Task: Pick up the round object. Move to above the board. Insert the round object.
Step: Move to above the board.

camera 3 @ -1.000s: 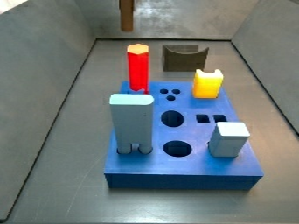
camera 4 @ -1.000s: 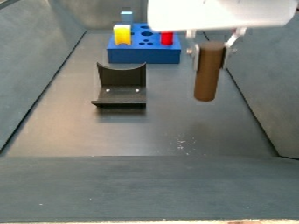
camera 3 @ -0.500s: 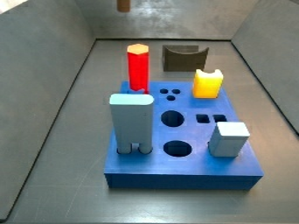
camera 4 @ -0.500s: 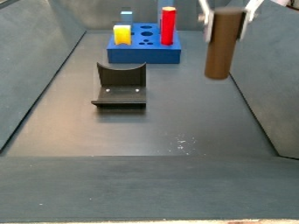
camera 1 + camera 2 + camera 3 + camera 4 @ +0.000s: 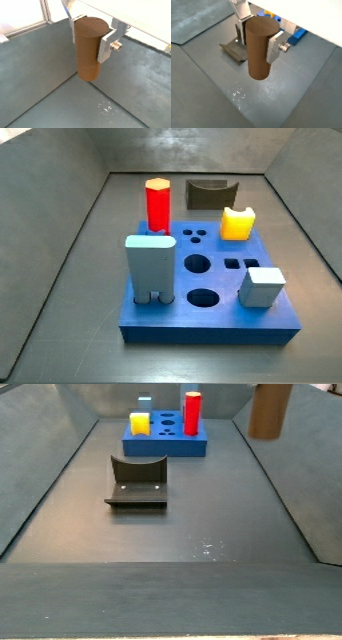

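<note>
The round object [image 5: 89,55], a plain brown cylinder, hangs upright in my gripper [image 5: 90,32], whose silver fingers [image 5: 107,47] are shut on its upper part. Both wrist views show it high above the dark floor; it also shows in a wrist view [image 5: 260,52]. In a side view only its lower part [image 5: 270,409] shows, at the top edge, with the gripper out of frame. The blue board [image 5: 214,318] lies on the floor, with open round holes in its middle. It shows far off in a side view [image 5: 167,446], apart from the cylinder.
On the board stand a red peg [image 5: 158,205], a yellow piece [image 5: 238,223], a light blue block [image 5: 150,268] and a light blue-grey cube [image 5: 263,286]. A dark arch-shaped block [image 5: 138,481] lies on the floor beside the board. Grey walls enclose the floor.
The gripper has risen with the cylinder. The cylinder has left the top of one side view and moved up and right in the other.
</note>
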